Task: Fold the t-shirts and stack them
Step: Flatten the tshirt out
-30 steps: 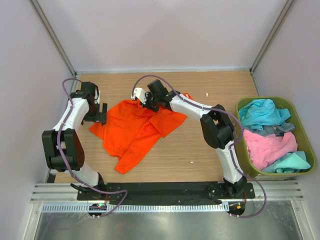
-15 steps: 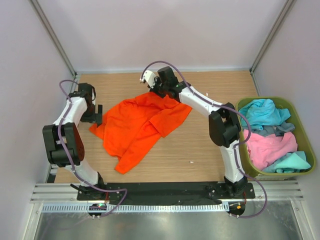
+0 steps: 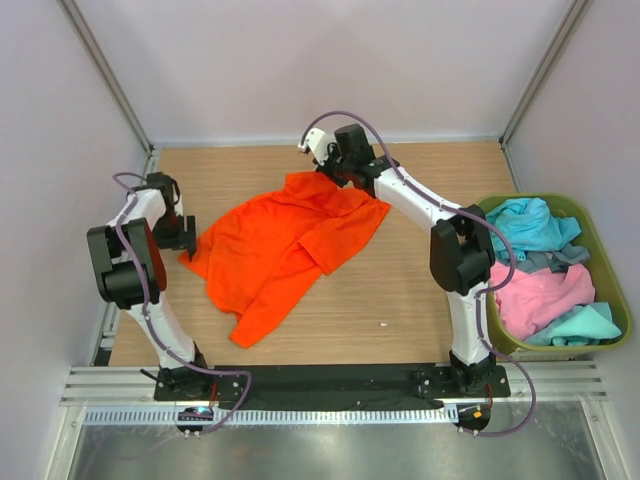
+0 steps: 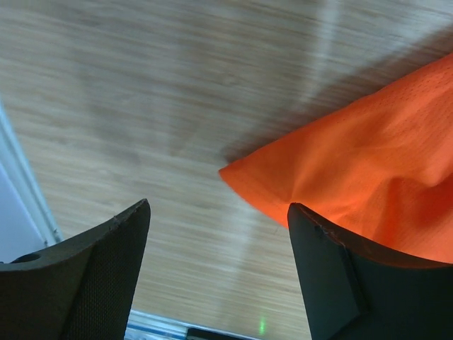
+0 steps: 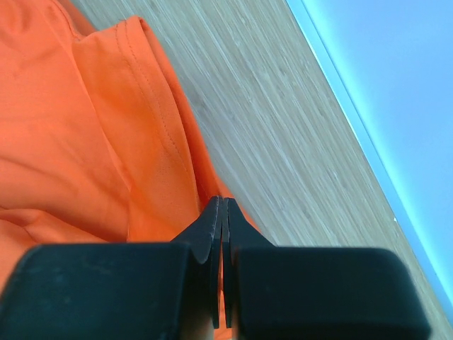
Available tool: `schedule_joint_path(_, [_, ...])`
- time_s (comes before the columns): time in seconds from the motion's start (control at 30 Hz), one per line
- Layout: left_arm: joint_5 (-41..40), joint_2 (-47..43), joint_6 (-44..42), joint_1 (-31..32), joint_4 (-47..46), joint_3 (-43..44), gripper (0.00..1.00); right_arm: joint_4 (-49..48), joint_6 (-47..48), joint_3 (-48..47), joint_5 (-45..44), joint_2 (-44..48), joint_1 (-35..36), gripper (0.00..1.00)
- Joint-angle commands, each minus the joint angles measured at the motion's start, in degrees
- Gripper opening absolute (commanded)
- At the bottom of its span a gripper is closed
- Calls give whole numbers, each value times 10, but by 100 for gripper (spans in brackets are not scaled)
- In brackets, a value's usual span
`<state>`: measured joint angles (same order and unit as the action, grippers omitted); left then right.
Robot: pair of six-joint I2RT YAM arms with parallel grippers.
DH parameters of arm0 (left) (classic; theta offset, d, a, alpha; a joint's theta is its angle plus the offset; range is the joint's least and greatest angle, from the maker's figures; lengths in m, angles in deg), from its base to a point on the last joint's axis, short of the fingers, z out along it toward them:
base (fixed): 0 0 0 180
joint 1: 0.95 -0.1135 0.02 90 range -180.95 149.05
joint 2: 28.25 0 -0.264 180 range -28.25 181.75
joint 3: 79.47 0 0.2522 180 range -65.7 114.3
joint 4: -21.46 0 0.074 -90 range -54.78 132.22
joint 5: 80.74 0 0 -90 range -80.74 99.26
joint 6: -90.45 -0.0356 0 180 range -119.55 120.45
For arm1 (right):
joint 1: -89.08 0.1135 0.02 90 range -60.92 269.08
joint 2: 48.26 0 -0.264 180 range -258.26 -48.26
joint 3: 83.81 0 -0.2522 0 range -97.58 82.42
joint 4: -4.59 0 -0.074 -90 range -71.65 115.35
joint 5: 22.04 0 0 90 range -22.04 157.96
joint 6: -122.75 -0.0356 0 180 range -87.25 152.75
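Orange t-shirt [image 3: 285,245] lies crumpled on the wooden table [image 3: 420,290], left of centre, partly spread, with one lobe trailing toward the near edge. Its far corner runs up to the right gripper [image 3: 328,172] by the back edge. Right wrist view: the right gripper's [image 5: 221,205] fingers are pressed flat together, orange cloth pinched at the tips, a hemmed edge running off to the left, bare wood to the right.

Left gripper [image 3: 185,235] sits at the shirt's left corner. Left wrist view: the left gripper's [image 4: 219,205] jaws are spread wide and hold nothing. The pointed orange corner lies on the wood between them, closer to the right-hand finger [image 4: 340,283].

The other t-shirts are well apart, heaped in an olive-green bin [image 3: 560,346] at the table's right side: turquoise [image 3: 520,225] at the far end, grey [image 3: 560,258] under it, pink [image 3: 535,290] nearer.
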<state>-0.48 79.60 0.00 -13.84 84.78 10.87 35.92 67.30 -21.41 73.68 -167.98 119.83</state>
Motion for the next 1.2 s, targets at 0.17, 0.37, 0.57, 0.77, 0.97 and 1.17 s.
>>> schedule_joint_path(0.17, [93,68,2,-7,4,58,70,-18,-4,-2,-11,34,0,1])
schedule_joint_path(0.37, [121,93,3,-18,17,82,47,-22,-4,4,-18,34,-2,1])
schedule_joint_path(0.57, [134,96,2,-26,16,78,19,-24,-4,9,-23,33,-2,1])
schedule_joint_path(0.77, [133,70,-7,-26,22,87,0,-34,-7,27,-54,57,-9,1])
schedule_joint_path(0.97, [120,14,-21,-26,21,146,0,-59,-32,62,-119,114,-48,1])
schedule_joint_path(1.17, [178,-3,-35,-14,53,289,0,-35,-50,15,-117,171,-108,1])
